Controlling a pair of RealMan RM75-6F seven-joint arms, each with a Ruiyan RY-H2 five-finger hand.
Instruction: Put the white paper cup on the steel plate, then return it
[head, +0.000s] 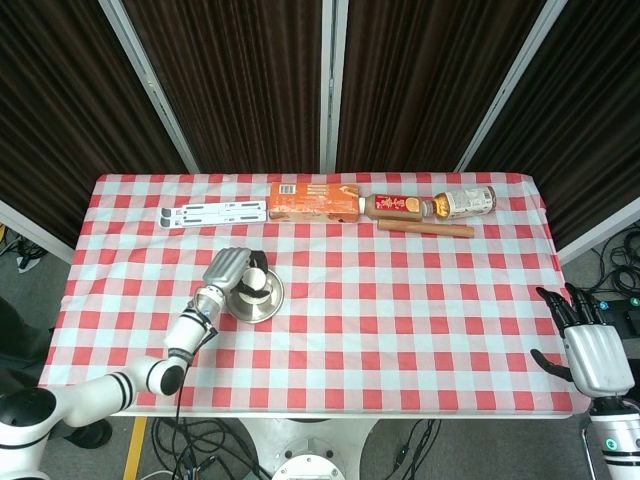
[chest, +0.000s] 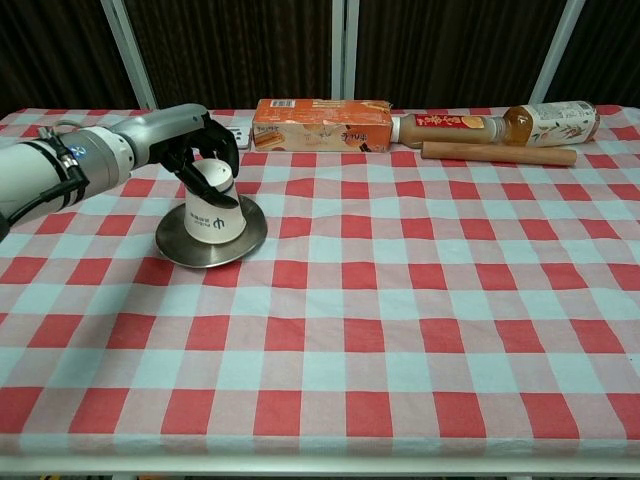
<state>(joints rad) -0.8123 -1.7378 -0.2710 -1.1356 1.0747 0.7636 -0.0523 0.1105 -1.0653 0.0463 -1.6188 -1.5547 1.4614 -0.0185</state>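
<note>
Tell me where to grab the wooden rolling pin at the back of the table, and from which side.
Take the wooden rolling pin around its middle, coming down from above. It lies flat and crosswise, with two bottles close behind it and open cloth in front, so the fingers should close front to back. The right hand, open at the table's edge, is probably the nearer one.

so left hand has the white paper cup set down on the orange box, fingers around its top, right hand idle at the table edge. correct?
Not the orange box. The chest view shows the white paper cup sitting upside down on the steel plate; the orange box lies further back. The left hand does grip its top, and the right hand is idle at the edge.
</note>
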